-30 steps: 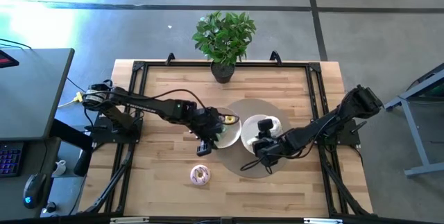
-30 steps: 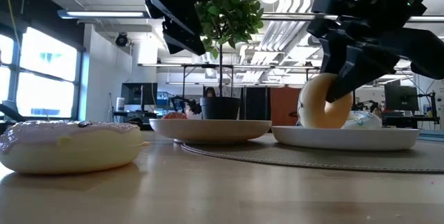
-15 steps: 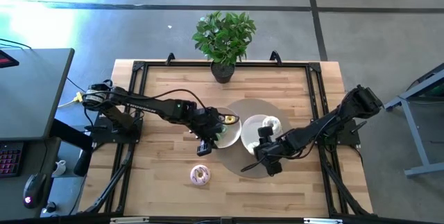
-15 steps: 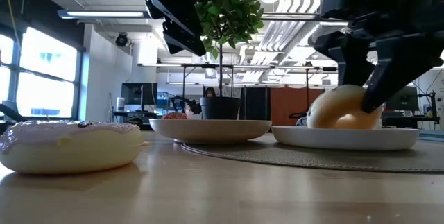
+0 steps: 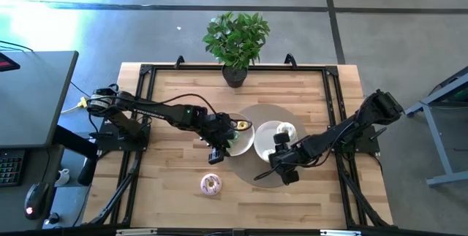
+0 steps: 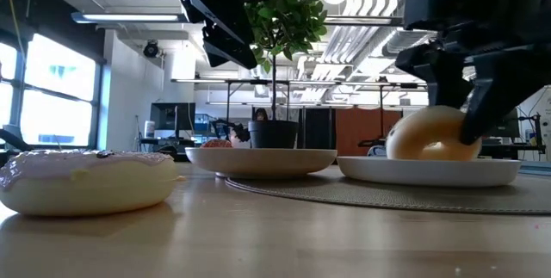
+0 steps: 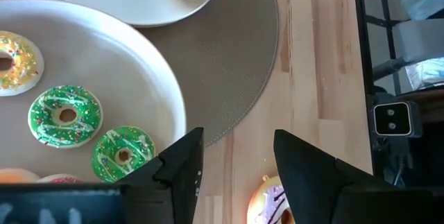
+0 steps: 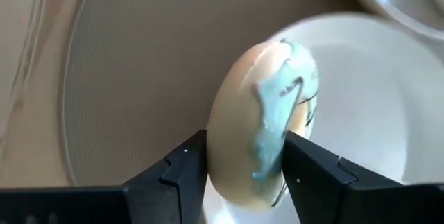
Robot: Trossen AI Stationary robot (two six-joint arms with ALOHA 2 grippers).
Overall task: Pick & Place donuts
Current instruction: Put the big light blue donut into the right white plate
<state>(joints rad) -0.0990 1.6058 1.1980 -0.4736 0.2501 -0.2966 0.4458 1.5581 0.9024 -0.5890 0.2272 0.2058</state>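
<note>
Nearest the low camera, a pink-iced donut (image 6: pixel 86 179) lies flat on the bare wood of the table (image 5: pixel 168 192), in front of the left gripper (image 5: pixel 214 153) and well apart from the right one. The left gripper hangs above the near rim of the left plate (image 5: pixel 243 145) with its fingers (image 7: pixel 182 165) spread and nothing between them. Just beyond those fingertips, on that plate, lie two green sprinkled donuts (image 7: pixel 66 115), side by side, with a yellow sprinkled donut (image 7: pixel 15 62) farther in; the pink-iced one shows below the fingertips on the wood. The right gripper (image 5: pixel 284 153) is down at the right plate (image 5: pixel 265 131), which rests on a round grey mat (image 5: pixel 257 172). Its fingers (image 8: pixel 187 168) stand on either side of a pale donut with mint icing (image 8: pixel 267 123), which is tilted on edge and leans on the plate; the pads sit close against its sides, but whether they press it or have let go cannot be told. Another white-iced donut (image 5: pixel 287 129) lies on the same plate, just past the gripper. Farthest away, behind both plates, a potted plant (image 5: pixel 235 42) stands at the far edge of the table.
</note>
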